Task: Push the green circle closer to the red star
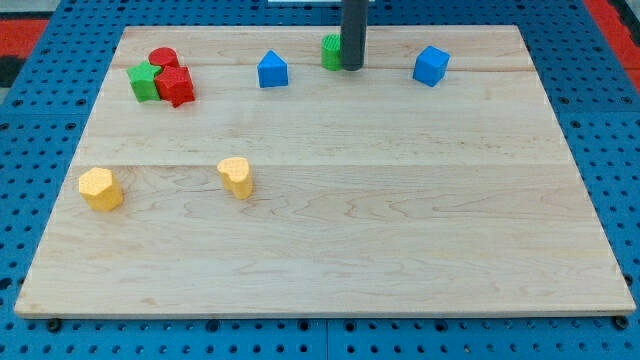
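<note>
The green circle [330,51] sits near the view's top centre, partly hidden by my dark rod. My tip [352,67] rests on the board right against the circle's right side. The red star [177,85] lies at the view's upper left, far to the left of the circle. It touches a green star [144,81] on its left and a red cylinder [164,59] above it.
A blue house-shaped block [272,70] stands between the green circle and the red star. A blue cube [431,65] is to the right of my tip. A yellow hexagon-like block [100,189] and a yellow heart [236,177] lie at the lower left.
</note>
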